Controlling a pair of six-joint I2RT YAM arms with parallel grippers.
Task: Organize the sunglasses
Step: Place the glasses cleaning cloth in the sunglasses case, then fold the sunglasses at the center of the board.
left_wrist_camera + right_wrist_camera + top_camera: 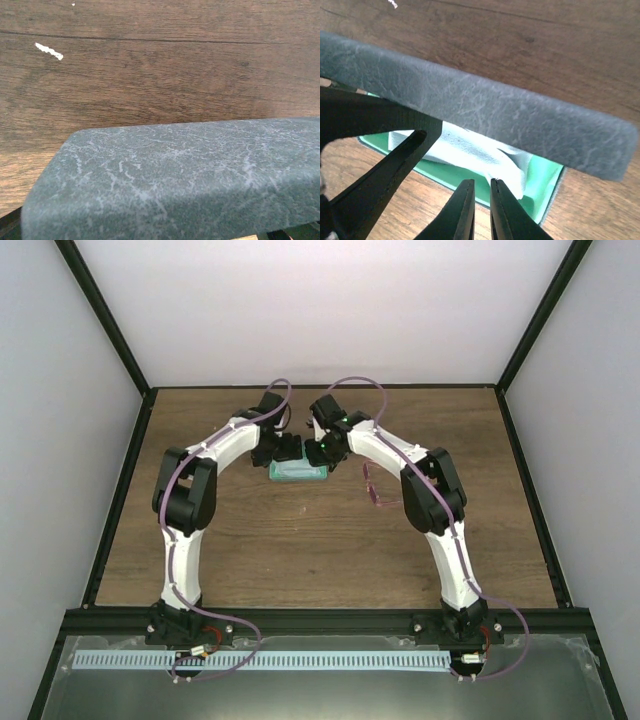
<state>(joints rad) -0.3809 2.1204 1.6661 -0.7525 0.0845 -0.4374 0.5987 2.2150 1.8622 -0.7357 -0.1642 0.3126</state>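
The sunglasses (378, 492), a thin pink frame, lie on the wooden table right of the case, next to the right arm. The grey-blue case (298, 473) sits mid-table with its lid (485, 117) raised. The lid fills the lower half of the left wrist view (175, 175) and hides that gripper's fingers. My left gripper (283, 452) is at the lid; its black finger (375, 120) shows under it. A pale blue cloth (465, 152) lies crumpled in the green interior (540, 185). My right gripper (481, 181) is nearly shut with a narrow gap, its tips at the cloth's edge, nothing between them.
The table is dark wood with a black frame rail around it (120, 500) and white walls behind. A small white fleck (49, 51) lies on the wood beyond the case. Both arms arch inward over the middle of the table.
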